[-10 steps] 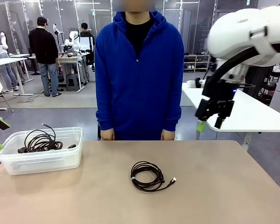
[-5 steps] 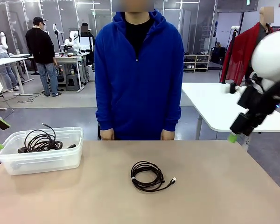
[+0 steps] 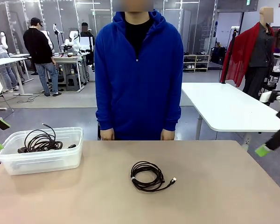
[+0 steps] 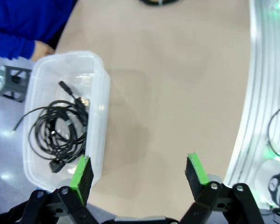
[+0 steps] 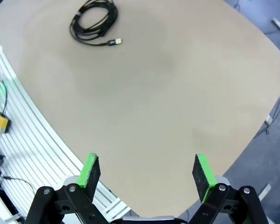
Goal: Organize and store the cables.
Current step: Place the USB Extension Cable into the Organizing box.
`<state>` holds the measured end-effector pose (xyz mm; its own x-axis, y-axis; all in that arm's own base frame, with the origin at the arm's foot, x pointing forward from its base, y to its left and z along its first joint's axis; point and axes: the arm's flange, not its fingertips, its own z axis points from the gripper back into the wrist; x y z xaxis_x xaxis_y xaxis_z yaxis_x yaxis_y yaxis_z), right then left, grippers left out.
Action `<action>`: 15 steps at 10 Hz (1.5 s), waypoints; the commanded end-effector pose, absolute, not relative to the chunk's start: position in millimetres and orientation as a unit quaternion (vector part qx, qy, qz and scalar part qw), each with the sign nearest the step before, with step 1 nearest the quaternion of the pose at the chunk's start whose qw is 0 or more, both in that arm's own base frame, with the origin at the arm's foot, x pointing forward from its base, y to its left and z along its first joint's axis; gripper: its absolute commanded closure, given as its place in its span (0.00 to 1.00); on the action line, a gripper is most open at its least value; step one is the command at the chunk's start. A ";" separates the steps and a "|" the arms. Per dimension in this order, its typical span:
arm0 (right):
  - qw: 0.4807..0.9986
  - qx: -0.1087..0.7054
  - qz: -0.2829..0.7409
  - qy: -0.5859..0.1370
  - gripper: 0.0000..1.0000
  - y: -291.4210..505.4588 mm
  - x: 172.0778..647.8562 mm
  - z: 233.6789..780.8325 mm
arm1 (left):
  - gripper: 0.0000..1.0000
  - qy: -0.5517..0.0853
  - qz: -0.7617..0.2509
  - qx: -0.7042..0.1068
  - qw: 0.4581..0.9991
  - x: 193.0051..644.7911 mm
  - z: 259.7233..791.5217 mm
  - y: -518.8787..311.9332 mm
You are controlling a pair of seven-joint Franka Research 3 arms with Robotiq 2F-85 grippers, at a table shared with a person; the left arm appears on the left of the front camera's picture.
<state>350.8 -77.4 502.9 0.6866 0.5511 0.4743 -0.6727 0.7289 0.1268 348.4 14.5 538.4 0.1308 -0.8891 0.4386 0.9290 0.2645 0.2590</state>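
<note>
1. Coiled black cable (image 3: 149, 176) lies mid-table, USB plug pointing right.
2. More cables (image 3: 39, 141) sit inside the clear plastic bin (image 3: 60, 161) at the table's left.
3. Left gripper (image 4: 139, 173) hangs spread above the bin's edge.
4. Right gripper (image 5: 147, 171) hangs spread, holding nothing, over the table's right edge.

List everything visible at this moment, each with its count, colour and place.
coiled cable on the table: one, black with a white band, mid-table.
cables in the bin: black tangle, count unclear, inside the bin.
bin: one, clear plastic, table's left end.
table: one, tan.
person's hands: two, at the far edge.
left gripper: open, above the table beside the bin.
right gripper: open, over the table's near right edge.
</note>
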 end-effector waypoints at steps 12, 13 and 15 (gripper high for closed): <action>0.862 0.175 0.408 -0.242 0.00 -106.4 340.6 479.6 | 0.00 -0.250 -0.559 -0.117 0.782 356.5 470.3 -164.2; 0.862 0.175 0.408 -0.242 0.00 -106.4 340.6 479.6 | 0.00 -0.255 -0.550 -0.120 0.786 358.4 467.8 -169.9; 0.862 0.175 0.408 -0.242 0.00 -106.4 340.6 479.6 | 0.00 -0.259 -0.527 -0.128 0.799 363.5 454.8 -191.1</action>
